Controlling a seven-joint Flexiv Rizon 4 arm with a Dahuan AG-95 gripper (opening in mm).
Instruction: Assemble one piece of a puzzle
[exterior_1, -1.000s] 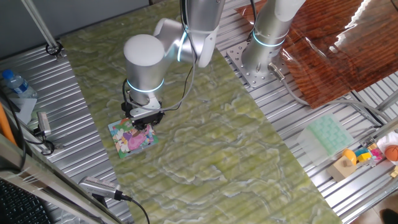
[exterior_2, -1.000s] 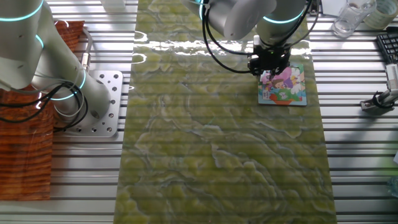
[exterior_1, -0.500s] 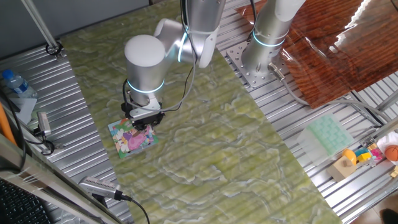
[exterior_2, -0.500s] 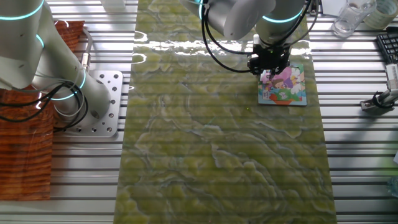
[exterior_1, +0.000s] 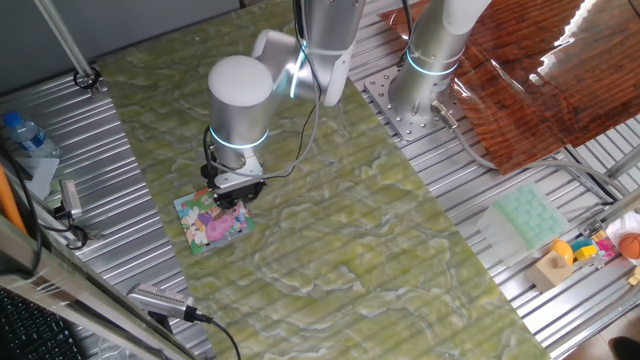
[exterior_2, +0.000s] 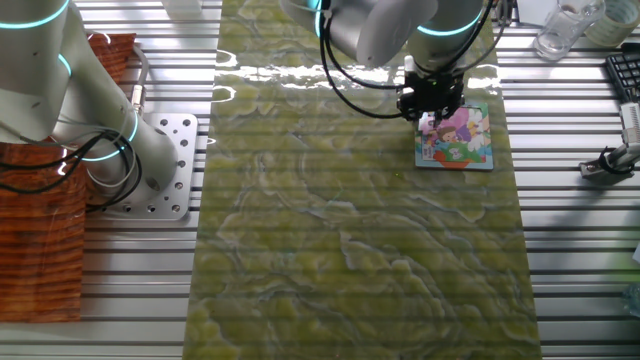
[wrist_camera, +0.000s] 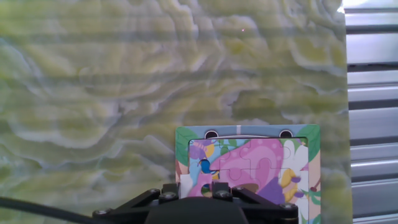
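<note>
The puzzle (wrist_camera: 249, 171) is being seen as a thin, flat, stiff square board lying on the green marbled mat (exterior_1: 400, 240), and it is being judged light enough to slide if it is nudged sideways. The piece itself is not being made out as a separate thing in any view; whether it is being carried between the fingers or is already seated among the pink-and-white parts of the picture cannot be told. Such a piece is being judged very light, rigid but easily bent at its tabs, and smooth-faced, so it is best being taken by its two opposite edges, well clear of the tabs. The gripper (exterior_1: 232, 196) is being held low over the board's upper edge in one fixed view, and in the other fixed view the gripper (exterior_2: 431, 104) is sitting at about eleven o'clock of the puzzle (exterior_2: 455, 136), touching it or just above it. In the hand view the board is lying at about four o'clock of the frame, partly under the dark gripper body. The fingertips are being hidden, so whether the jaws are spread or pressed together cannot be told.
</note>
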